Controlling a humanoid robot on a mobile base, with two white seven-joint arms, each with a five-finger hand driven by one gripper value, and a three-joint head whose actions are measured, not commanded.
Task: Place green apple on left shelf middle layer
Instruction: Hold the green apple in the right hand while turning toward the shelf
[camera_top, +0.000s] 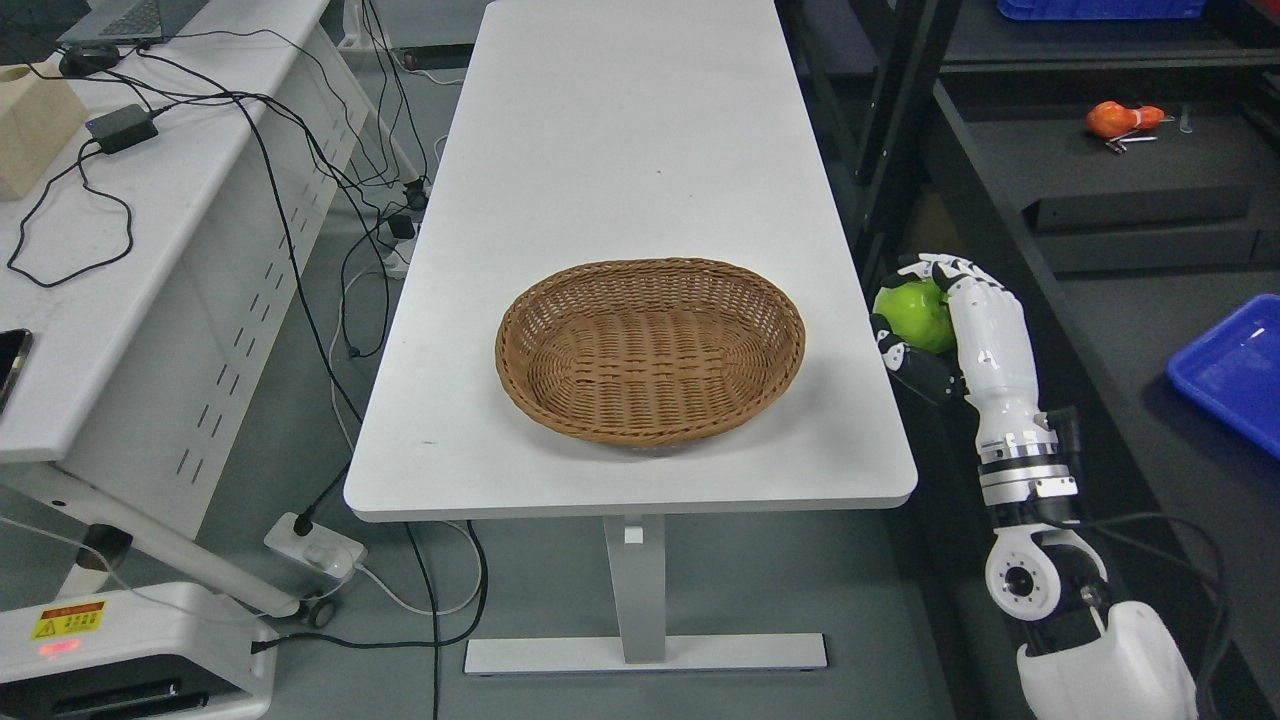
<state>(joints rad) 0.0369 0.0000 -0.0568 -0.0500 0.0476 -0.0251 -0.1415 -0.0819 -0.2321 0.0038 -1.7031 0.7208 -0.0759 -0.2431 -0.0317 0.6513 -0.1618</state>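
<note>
the round green apple (915, 314) is partly covered by the fingers (925, 268) wrapped over its top and the thumb below it; its right side is hidden behind the palm. the white-and-black right hand (955, 325) is clenched around the apple, at the right of the frame, just off the right edge of the white rectangular table (620, 150). the apple is glossy, bright green. the oval woven wicker basket (650, 350) sits centre frame.

Wicker basket (650, 350) on white table (600, 150) — empty.
</note>
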